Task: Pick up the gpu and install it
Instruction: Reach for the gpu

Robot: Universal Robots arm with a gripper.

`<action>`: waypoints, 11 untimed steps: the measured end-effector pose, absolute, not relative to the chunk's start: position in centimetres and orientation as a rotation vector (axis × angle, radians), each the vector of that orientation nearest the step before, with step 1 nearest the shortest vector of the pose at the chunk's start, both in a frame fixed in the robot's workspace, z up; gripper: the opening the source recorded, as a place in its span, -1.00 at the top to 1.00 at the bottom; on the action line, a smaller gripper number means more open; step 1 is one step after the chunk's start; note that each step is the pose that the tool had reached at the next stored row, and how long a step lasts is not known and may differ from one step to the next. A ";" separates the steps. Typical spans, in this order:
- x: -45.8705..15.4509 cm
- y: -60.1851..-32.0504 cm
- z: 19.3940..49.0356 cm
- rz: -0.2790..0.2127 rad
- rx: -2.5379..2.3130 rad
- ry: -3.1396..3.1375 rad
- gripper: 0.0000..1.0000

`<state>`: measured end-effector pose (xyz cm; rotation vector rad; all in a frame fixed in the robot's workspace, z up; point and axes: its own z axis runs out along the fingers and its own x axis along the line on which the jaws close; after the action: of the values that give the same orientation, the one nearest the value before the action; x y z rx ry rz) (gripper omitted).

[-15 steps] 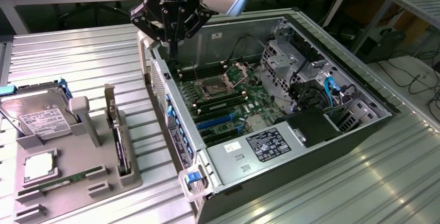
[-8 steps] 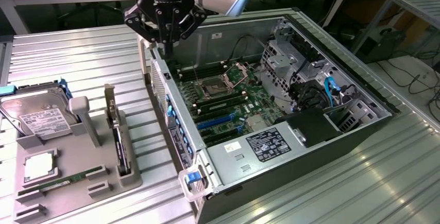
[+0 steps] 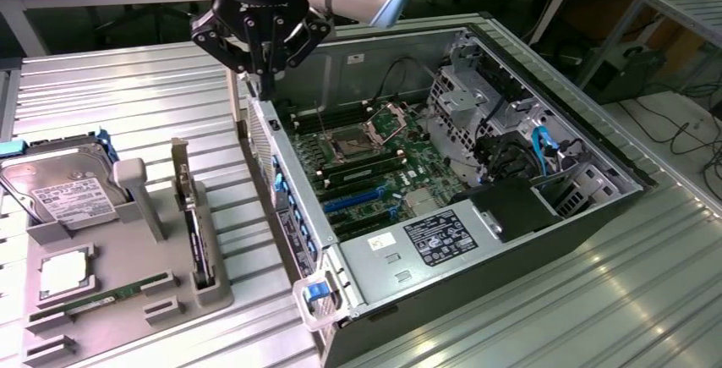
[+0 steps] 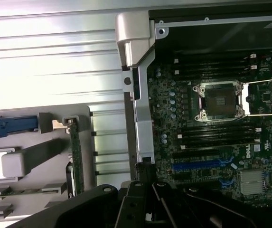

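Green and thin, the gpu (image 3: 194, 233) is seen standing on edge in a grey holder (image 3: 215, 296) at lower left, long axis running up-frame, down-left of the closed, empty gripper (image 3: 262, 76), which is poised at upper centre over the computer case (image 3: 287, 207) wall, hard drive (image 3: 62, 186) farther left.

A white Dell logo (image 4: 256, 147) stands on the green motherboard (image 4: 173, 118); the black label (image 3: 440, 238) on the power supply (image 3: 378, 260) and the white label (image 3: 70, 190) on the hard drive (image 3: 57, 163) carry print too small to read.
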<state>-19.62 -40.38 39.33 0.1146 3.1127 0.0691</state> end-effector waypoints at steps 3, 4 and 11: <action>-20.0 -40.5 39.3 0.069 0.113 3.113 0.79; -20.1 -40.6 39.3 0.070 0.113 3.113 0.79; -20.7 -40.8 39.3 0.070 0.110 3.113 0.79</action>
<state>-20.73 -40.84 39.33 0.1102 3.1129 0.0698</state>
